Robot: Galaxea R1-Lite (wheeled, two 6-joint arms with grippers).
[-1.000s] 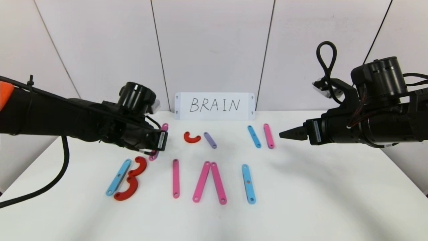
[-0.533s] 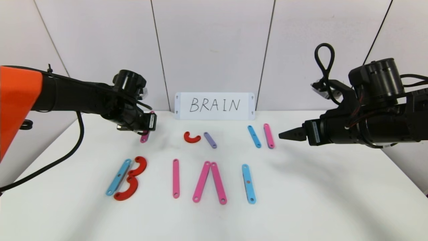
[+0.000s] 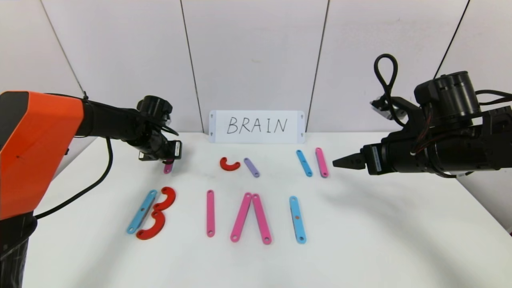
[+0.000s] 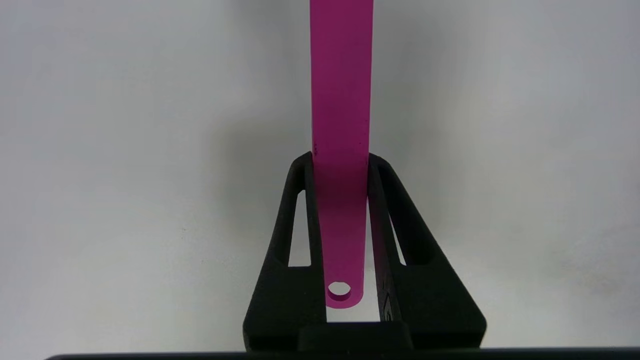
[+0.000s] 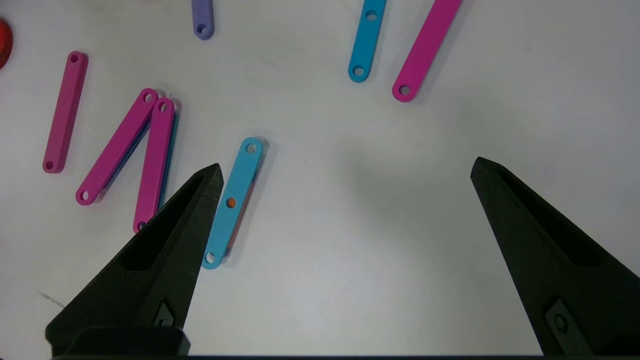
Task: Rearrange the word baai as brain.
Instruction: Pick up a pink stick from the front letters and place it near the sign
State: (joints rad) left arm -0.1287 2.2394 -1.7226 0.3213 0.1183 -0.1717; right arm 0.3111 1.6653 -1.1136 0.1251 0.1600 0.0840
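The word lies along the table's front: a light-blue strip (image 3: pixel 141 211) with two red arcs (image 3: pixel 166 199) as a B, a pink strip (image 3: pixel 210 213), two pink strips (image 3: pixel 241 217) leaning together at their far ends, and a light-blue strip (image 3: pixel 297 219). My left gripper (image 3: pixel 170 158) is at the back left, shut on another pink strip (image 3: pixel 168 168), which also shows in the left wrist view (image 4: pixel 341 100) between the jaws of that gripper (image 4: pixel 340 162). My right gripper (image 3: pixel 340 162) hovers open and empty at the right (image 5: pixel 345 170).
The back row holds a small red arc (image 3: pixel 229 164), a purple strip (image 3: pixel 251 167), a light-blue strip (image 3: pixel 304 163) and a pink strip (image 3: pixel 321 162). The white card (image 3: pixel 257 126) reading BRAIN stands against the wall.
My left gripper has carried the pink strip from beside the B toward the back left of the table. The right arm has hardly moved.
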